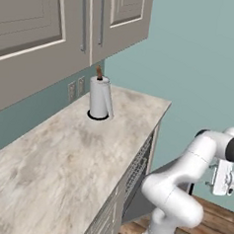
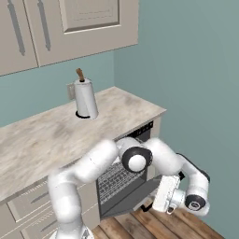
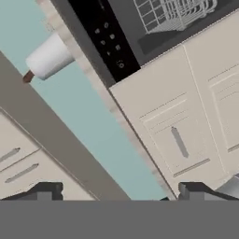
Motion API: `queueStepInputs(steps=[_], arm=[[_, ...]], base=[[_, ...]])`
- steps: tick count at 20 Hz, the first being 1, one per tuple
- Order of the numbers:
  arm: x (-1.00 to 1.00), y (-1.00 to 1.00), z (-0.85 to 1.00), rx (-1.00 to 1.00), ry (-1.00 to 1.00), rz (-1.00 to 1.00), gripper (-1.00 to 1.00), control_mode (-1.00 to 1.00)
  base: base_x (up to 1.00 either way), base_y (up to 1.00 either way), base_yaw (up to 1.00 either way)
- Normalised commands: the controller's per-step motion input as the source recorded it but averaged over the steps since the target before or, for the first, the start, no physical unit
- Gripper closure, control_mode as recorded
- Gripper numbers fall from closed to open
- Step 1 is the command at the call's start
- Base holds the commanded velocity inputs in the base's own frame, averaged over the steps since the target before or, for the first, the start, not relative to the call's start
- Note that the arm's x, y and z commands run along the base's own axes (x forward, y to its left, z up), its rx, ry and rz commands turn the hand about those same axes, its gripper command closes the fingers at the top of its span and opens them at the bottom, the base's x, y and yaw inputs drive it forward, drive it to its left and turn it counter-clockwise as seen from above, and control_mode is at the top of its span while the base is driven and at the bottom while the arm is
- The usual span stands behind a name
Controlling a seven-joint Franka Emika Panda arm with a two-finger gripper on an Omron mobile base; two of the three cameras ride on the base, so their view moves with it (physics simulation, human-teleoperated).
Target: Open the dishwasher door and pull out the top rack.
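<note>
The dishwasher door (image 2: 125, 200) hangs part-way open, tilted down and outward from under the counter. Behind it the top rack (image 2: 115, 179), a silver-grey wire grid, sits inside the dishwasher's opening. It appears again in the left base view as the top rack (image 1: 138, 166) and in the hand view as the top rack (image 3: 173, 13), next to the black control strip (image 3: 110, 43). My gripper (image 3: 119, 193) is open, its tips wide apart with nothing between them. The gripper (image 2: 158, 205) hovers just off the door's outer right edge, apart from it.
A paper towel roll (image 1: 100, 98) stands upright on the marbled counter (image 1: 62, 154). Beige drawer fronts (image 3: 182, 135) flank the dishwasher, and wall cabinets (image 1: 41, 24) hang above. A teal wall (image 2: 196, 84) closes the right side. Wooden floor (image 2: 140, 226) lies below the door.
</note>
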Motion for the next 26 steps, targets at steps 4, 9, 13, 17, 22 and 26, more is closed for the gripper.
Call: queueStepInputs(steps=[4, 9, 13, 17, 22, 26], arm=[[0.25, 0.85, 0.95, -0.32, 0.14, 0.0, -1.0, -1.0], [0.13, 0.88, 0.72, -0.29, 0.14, 0.0, -1.0, -1.0], [0.26, 0.84, -0.22, -0.48, 0.28, 0.0, -1.0, -1.0], [0.89, 0.55, -0.76, -0.47, 0.5, -0.01, -1.0, -1.0], [1.0, 0.05, -0.68, -0.03, 0.53, 0.0, -1.0, -1.0], [0.83, -0.51, -0.45, 0.22, 0.39, -0.1, -1.0, -1.0]], base=[[0.0, 0.0, 0.0], [0.0, 0.0, 0.0], [0.0, 0.0, 0.0], [0.0, 0.0, 0.0], [0.0, 0.0, 0.0], [0.0, 0.0, 0.0]])
